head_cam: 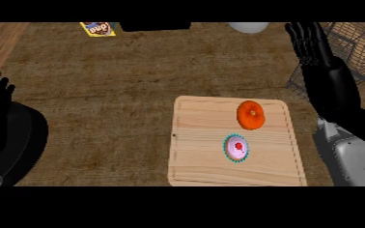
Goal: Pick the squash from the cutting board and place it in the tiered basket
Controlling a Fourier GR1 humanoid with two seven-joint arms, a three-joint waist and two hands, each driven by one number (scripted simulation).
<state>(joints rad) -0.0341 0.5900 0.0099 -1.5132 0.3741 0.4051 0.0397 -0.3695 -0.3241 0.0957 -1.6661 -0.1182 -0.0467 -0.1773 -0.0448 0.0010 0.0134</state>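
The orange squash [251,114] sits untouched on the board [200,140] beside a cupcake [236,148], while the right hand [308,41], fingers straight and empty, hangs near the wire basket [349,43], so reaching down and grasping comes next.

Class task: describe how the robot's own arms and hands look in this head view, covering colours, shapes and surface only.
The right hand is glossy black with segmented, jointed fingers on a long black wrist section. Below it, the right forearm has a smooth, rounded grey shell. The left hand shows only as black at the left edge. No cables or markings are visible.
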